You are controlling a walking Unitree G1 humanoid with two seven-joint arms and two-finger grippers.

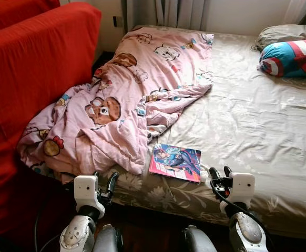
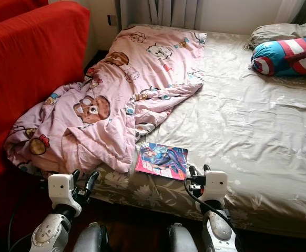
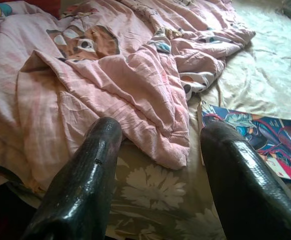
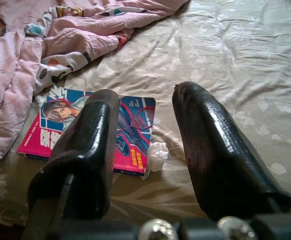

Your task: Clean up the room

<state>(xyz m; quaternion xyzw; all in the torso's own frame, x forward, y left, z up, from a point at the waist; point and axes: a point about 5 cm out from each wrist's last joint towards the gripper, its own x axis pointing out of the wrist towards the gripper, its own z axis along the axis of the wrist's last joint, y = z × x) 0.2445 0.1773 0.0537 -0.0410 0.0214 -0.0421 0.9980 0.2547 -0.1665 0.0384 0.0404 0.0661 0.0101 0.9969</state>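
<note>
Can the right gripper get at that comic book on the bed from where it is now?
Probably yes. The right gripper is open at the bed's near edge, with the comic book flat just ahead and to its left, nothing between them. A crumpled tissue sits against its corner.

Crumpled quilt (image 1: 126, 100) crowding the bed's left, comic book (image 1: 175, 161) near edge, bare sheet (image 1: 247, 126) rightward

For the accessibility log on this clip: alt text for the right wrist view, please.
The right gripper hangs open just above a bed, the left of its two black fingers overlapping a comic book that lies flat on the beige floral sheet. A small white crumpled tissue sits at the book's near corner, and a rumpled pink blanket lies beside it.
</note>
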